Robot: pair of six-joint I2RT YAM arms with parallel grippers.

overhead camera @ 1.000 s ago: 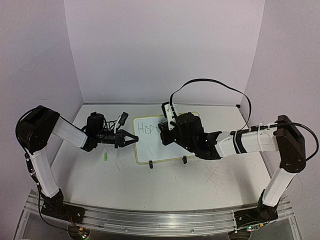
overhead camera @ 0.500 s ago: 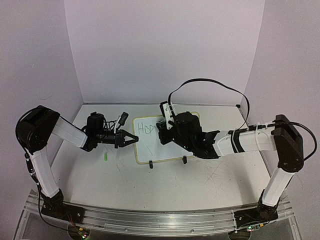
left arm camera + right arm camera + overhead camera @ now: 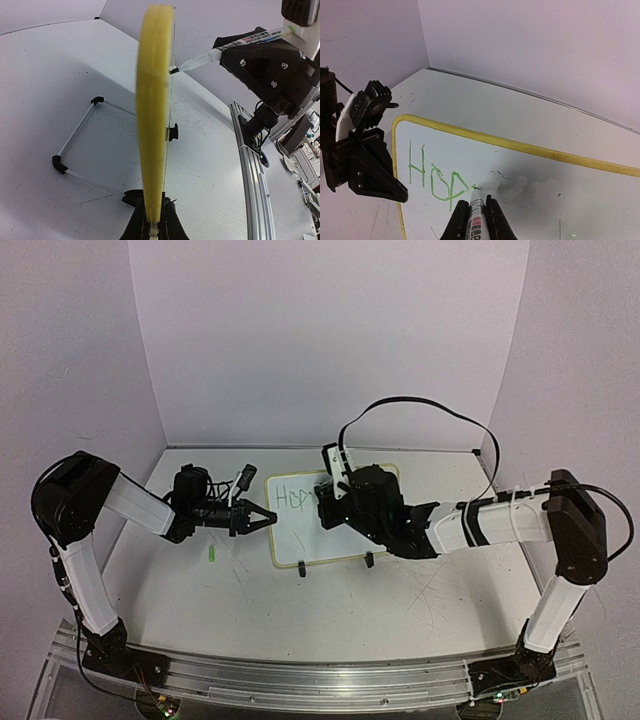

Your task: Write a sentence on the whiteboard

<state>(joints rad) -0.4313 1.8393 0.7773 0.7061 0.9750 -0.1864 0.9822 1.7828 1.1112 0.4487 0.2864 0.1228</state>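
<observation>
1. The left gripper sits centre-left in the top view, clamped tight on the left edge of the whiteboard. Its own wrist view shows the yellow rim pinched between the fingers at bottom centre, so it's basically the steadying hand.
2. The whiteboard is propped up on its little black feet, about mid-frame on the table.
3. The right gripper is closed down on a marker at bottom centre of its wrist view, with the tip touching the board.
4. The sentence only reads "Hop" in green so far, left of centre in that view, and the nib is right at the p's right edge.
5. I'd say we're mid first word, so early days. The next move looks like an "e" just right of the p, which needs light pressure, a small loop and no board wobble.
</observation>
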